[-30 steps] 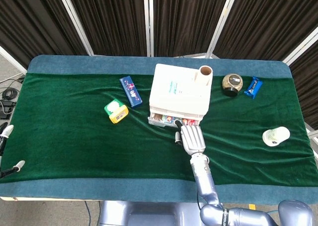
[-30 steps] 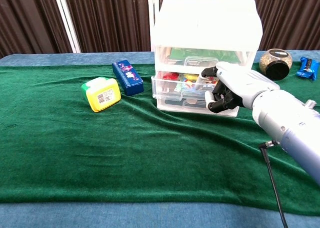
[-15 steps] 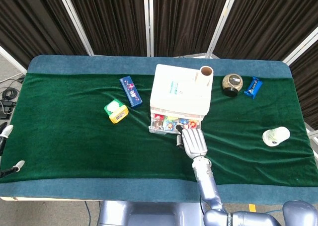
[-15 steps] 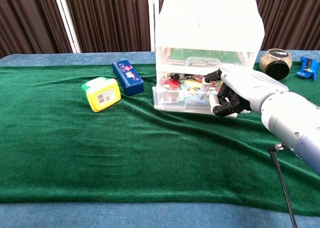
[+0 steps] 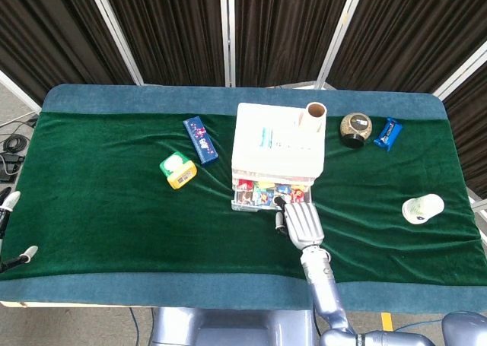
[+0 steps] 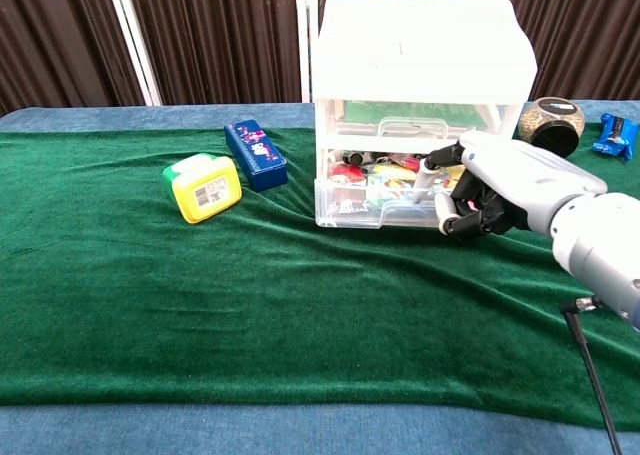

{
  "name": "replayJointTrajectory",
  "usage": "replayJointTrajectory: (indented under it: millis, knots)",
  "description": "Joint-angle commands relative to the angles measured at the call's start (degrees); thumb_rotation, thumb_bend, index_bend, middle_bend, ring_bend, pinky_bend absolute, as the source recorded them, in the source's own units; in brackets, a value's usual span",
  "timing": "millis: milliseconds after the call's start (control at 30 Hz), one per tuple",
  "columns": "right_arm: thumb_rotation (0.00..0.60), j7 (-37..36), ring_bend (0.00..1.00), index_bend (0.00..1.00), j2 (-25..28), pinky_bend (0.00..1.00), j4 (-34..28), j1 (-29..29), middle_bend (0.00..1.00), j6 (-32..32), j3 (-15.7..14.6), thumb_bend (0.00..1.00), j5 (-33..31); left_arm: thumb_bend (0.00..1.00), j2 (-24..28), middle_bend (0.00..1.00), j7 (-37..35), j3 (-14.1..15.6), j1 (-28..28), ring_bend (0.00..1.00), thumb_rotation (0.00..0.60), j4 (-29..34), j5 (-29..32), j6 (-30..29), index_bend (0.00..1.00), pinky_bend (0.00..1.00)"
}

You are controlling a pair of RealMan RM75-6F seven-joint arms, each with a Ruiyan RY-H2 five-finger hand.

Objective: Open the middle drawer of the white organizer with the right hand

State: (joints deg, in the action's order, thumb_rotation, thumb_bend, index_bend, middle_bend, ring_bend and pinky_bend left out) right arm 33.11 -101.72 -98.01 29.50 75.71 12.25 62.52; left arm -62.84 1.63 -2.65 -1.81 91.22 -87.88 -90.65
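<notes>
The white organizer (image 5: 278, 137) (image 6: 420, 45) stands at the middle of the green cloth. Its middle drawer (image 5: 262, 194) (image 6: 370, 203) is slid out toward me, showing colourful small items inside. My right hand (image 5: 300, 218) (image 6: 500, 180) holds the right part of that drawer's front, fingers curled over its edge. The top drawer stays closed, and the pulled-out drawer hides the bottom one in the chest view. Only two spread fingertips of my left hand (image 5: 9, 201) show at the far left edge of the head view, holding nothing.
Left of the organizer lie a blue box (image 5: 200, 139) (image 6: 255, 153) and a yellow-green box (image 5: 178, 170) (image 6: 203, 186). A cardboard tube (image 5: 315, 115) stands on the organizer. A round jar (image 5: 355, 128), a blue packet (image 5: 387, 133) and a white cup (image 5: 423, 207) sit to the right.
My right hand drew back toward me, pulling the middle drawer further out. The organizer slid slightly to the right. The left hand stayed still.
</notes>
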Motion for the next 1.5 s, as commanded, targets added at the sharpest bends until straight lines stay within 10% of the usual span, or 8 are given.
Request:
replayJointTrajectory:
  millis: [33, 1500]
  knots:
    - [0.6, -0.11, 0.96, 0.51, 0.5, 0.84, -0.88, -0.39, 0.92, 0.38, -0.65, 0.62, 0.7, 0.08, 0.01, 0.0, 0.03, 0.0, 0.0, 0.0, 0.6, 0.0, 0.06, 0.05, 0.0, 0.0]
    - [0.6, 3.1, 0.96, 0.57, 3.36, 0.84, -4.65, -2.44, 0.93, 2.08, -2.82, 0.63, 1.31, 0.08, 0.1, 0.0, 0.12, 0.08, -0.01, 0.0, 0.6, 0.16, 0.0, 0.16, 0.0, 0.0]
